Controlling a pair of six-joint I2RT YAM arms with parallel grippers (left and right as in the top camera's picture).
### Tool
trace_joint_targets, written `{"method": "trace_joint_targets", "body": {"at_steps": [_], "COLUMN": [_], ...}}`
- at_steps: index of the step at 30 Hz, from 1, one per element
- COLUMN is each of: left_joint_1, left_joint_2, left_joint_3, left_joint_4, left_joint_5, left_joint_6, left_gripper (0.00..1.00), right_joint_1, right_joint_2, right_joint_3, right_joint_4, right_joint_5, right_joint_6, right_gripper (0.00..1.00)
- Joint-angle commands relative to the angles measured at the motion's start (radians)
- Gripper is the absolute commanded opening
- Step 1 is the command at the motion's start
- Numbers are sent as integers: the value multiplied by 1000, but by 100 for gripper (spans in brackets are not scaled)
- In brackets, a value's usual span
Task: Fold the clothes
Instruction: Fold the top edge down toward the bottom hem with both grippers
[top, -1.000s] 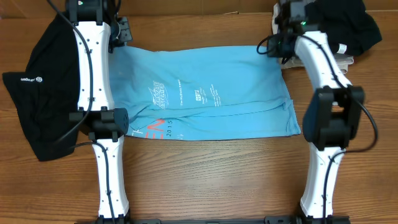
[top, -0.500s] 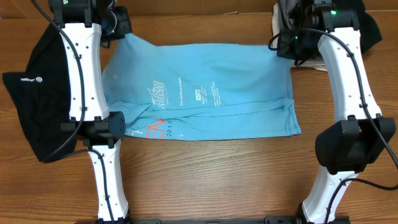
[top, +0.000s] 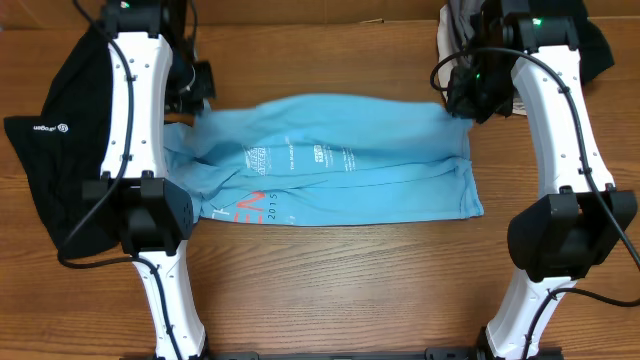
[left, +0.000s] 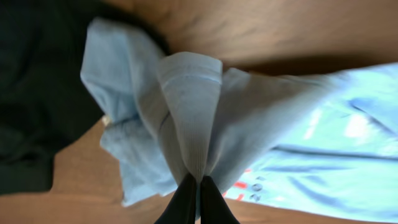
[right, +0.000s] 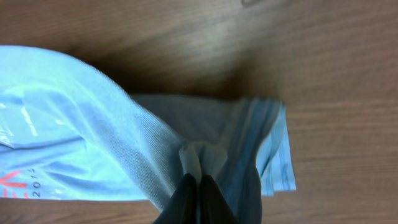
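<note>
Mid-fold: left gripper and right gripper pinch the blue T-shirt by its twelve-o'clock edge, while the black top at nine o'clock lies unfolded.

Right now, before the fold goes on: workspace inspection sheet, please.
Surface: wooden table, plain wood grain.
Job's things: light blue T-shirt across the centre, far edge raised at both ends and sagging between; black top lying at the left, partly under the left arm.
Clutter: dark fabric bunched at the far right corner.
Grippers: left tool shut on a bunched T-shirt edge; right tool shut on a T-shirt edge.
Cables: black cables run along both arms.
Surroundings: nothing seen.
</note>
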Motion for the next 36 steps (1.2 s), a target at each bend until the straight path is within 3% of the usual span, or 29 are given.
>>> {"method": "trace_joint_targets", "body": {"at_steps": [1,7,21,34,36], "left_joint_1": [-8,6,13,12,11], "left_joint_2": [-13,-31,-121,-121,-121], "left_joint_3": [-82,-217,-247,-544,-573], "left_joint_4": [-3,-3,-3,27,43], "left_joint_5": [-91,-119,-125,-146,-145], "left_joint_6": [29,29,30,22,22], "left_gripper": [4,4,4,4,8], "right_joint_1": [-10,-70,-177,-225,-243], "right_joint_2": [-36,-36,-36,-36,-36], "right_joint_3": [-71,-187,-275,-487,-487], "right_joint_4": [5,31,64,186,190], "right_joint_5": [8,3,-129,-132,-132], "right_joint_6": [32,33,-105,-97,-97], "right_gripper": [4,4,4,4,8]}}
